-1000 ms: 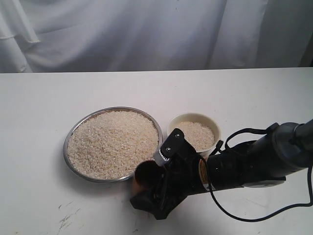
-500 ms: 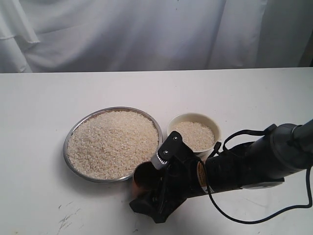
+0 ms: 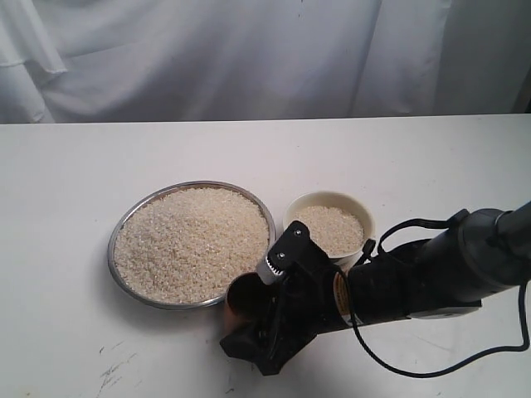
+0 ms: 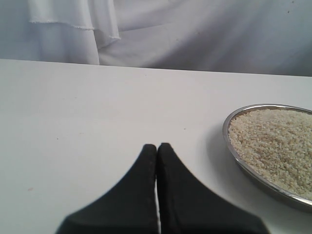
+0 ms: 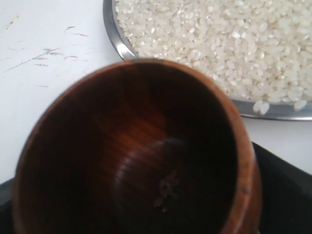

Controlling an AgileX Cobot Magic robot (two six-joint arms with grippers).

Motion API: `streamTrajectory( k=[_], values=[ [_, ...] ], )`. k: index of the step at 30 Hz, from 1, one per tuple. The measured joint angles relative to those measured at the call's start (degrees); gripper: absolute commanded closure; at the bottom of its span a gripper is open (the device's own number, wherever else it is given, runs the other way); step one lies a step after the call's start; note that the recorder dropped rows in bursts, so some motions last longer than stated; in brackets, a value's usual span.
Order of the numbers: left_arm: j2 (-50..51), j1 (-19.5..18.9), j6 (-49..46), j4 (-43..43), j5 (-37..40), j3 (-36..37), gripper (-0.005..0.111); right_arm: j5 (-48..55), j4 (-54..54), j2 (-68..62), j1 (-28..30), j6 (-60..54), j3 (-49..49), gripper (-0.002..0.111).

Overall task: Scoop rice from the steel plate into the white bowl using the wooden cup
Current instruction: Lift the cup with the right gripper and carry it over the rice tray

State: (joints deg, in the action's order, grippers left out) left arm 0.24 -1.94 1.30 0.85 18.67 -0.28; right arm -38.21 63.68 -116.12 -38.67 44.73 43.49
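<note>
With my right gripper [image 3: 253, 308] spread wide around the near-empty wooden cup [image 5: 141, 146] just beside the steel plate [image 3: 110, 250], the white bowl [image 3: 328, 196] holds some rice [image 3: 192, 242], but the plate is heaped full, so I judge many scoops are left.

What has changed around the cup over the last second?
The right gripper edged slightly down-left in the exterior view, jaws straddling the wooden cup; a grip isn't clear. The cup, steel plate, rice and white bowl stayed put.

Left gripper [image 4: 157, 148] closed; right gripper [image 3: 255, 308] low, seemingly wide.
</note>
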Motion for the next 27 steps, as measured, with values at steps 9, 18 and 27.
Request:
streamTrajectory(
  k=[9, 18, 27],
  values=[
    [0.0, 0.0, 0.0, 0.0, 0.0, 0.0, 0.107, 2.49, 0.34, 0.1, -0.63, 0.56, 0.73, 0.052],
    [0.0, 0.0, 0.0, 0.0, 0.0, 0.0, 0.107, 3.11, 1.7, 0.22, -0.63, 1.16, 0.86, 0.081],
    [0.0, 0.0, 0.0, 0.0, 0.0, 0.0, 0.107, 7.5, 3.91, 2.44, -0.87, 2.7, 0.95, 0.098]
  ],
)
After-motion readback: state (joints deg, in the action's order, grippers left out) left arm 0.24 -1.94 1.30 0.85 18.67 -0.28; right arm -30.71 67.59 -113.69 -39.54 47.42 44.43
